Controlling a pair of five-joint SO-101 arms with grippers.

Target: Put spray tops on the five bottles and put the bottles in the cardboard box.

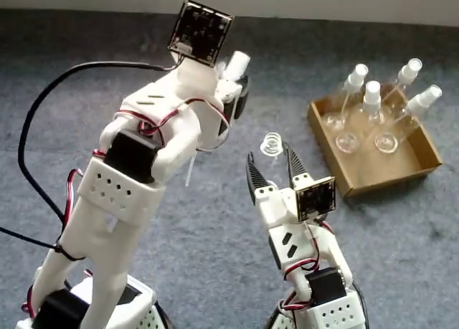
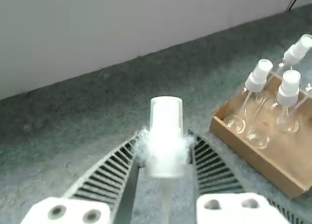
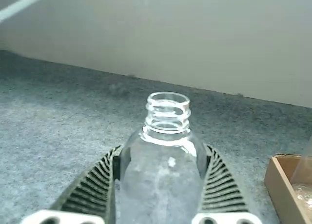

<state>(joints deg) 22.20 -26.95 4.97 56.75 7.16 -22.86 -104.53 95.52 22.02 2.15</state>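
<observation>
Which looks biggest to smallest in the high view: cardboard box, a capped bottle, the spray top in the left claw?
1. cardboard box
2. capped bottle
3. spray top, smallest-looking despite being raised nearer the camera

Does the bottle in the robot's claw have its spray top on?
No, the bottle has a bare, open threaded neck, and the spray top is not on it.

spray top (image 2: 166, 136) blurred, bottle (image 3: 165, 155) base cut off

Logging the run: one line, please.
left gripper shut on spray top | right gripper shut on uncapped bottle | cardboard box: four capped bottles
</observation>
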